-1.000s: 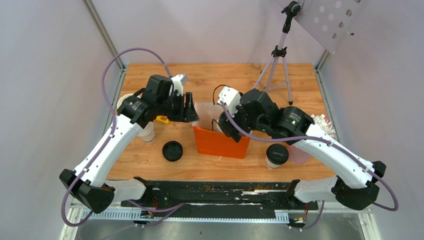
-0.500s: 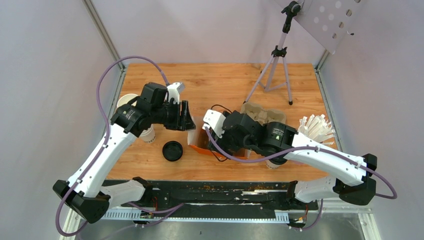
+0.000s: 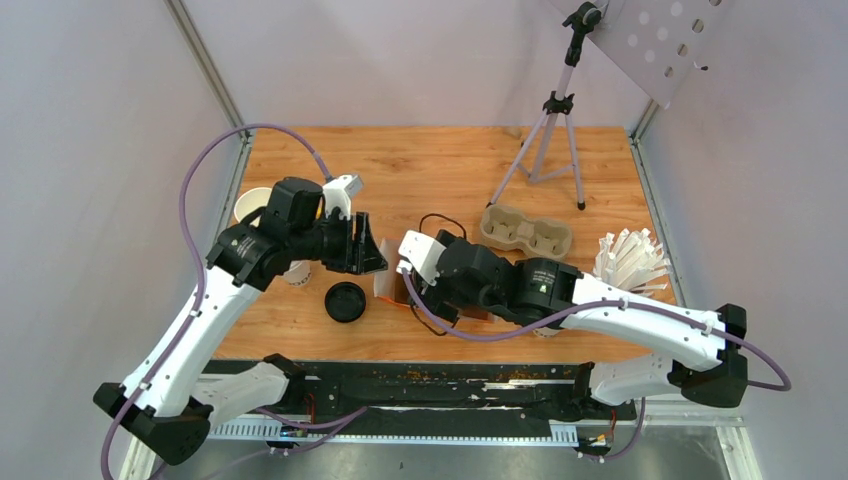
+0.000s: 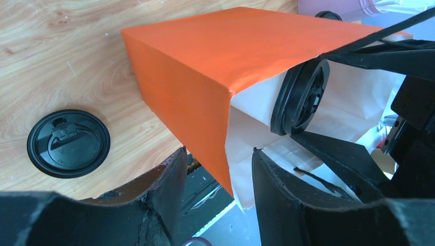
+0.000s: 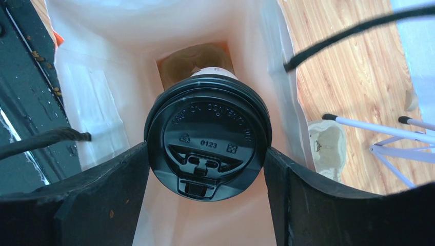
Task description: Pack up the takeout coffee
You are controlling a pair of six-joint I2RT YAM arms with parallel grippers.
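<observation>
Right pincer (image 5: 208, 169), moved leftward since earlier, clamps the lidded takeout coffee (image 5: 208, 141) between its fingers inside the orange paper bag (image 4: 205, 66), whose rim the left pincer (image 4: 218, 179) is closing on.

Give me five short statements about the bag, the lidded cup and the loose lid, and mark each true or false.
1. The right end effector holds a white paper cup with a black plastic lid. True.
2. That cup stands on the wooden table. False: it is inside the orange paper bag.
3. The left end effector is closing on the bag's open edge. True.
4. The loose black lid lies inside the bag. False: it lies on the table beside it.
5. The bag is folded shut. False: its mouth is open.
</observation>
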